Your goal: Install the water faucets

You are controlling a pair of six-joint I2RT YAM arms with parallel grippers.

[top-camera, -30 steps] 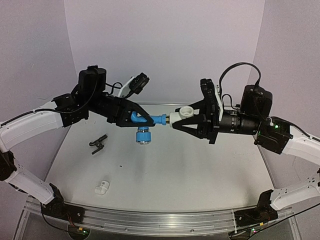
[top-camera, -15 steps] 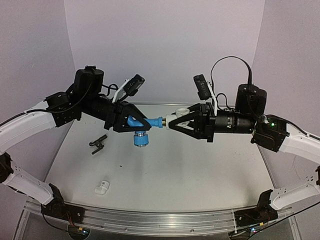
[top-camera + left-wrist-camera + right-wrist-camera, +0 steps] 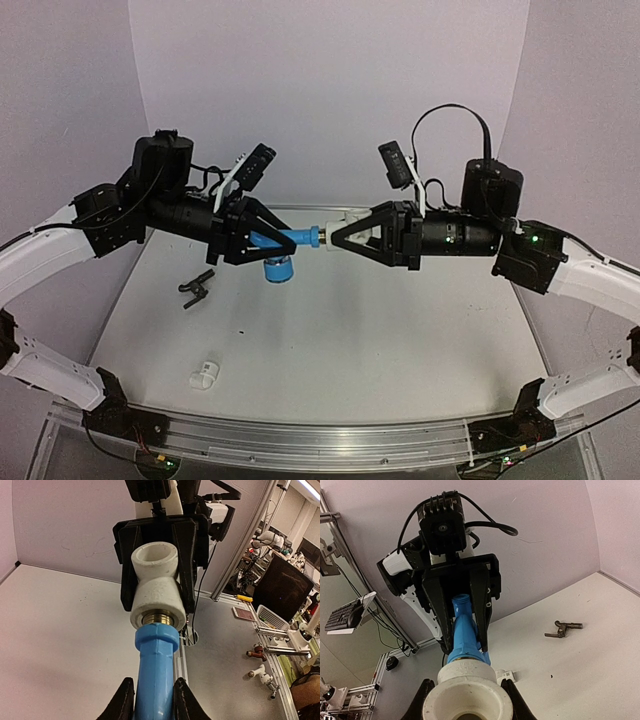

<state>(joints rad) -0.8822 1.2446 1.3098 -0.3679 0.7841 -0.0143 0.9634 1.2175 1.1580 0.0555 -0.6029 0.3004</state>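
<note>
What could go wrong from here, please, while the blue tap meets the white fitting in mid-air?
1. Cross-threading: the blue tap butts against the brass thread of the white pipe fitting. If the two axes are slightly off, turning could jam it.
2. Dropping: both parts hang above the table, held only by the left claw and the right claw. A slip under twisting load could let one fall.

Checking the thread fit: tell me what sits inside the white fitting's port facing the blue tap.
A brass insert lines that port of the white fitting, and the stem of the blue tap meets it. Whether any thread is engaged is hidden inside the fitting.
</note>
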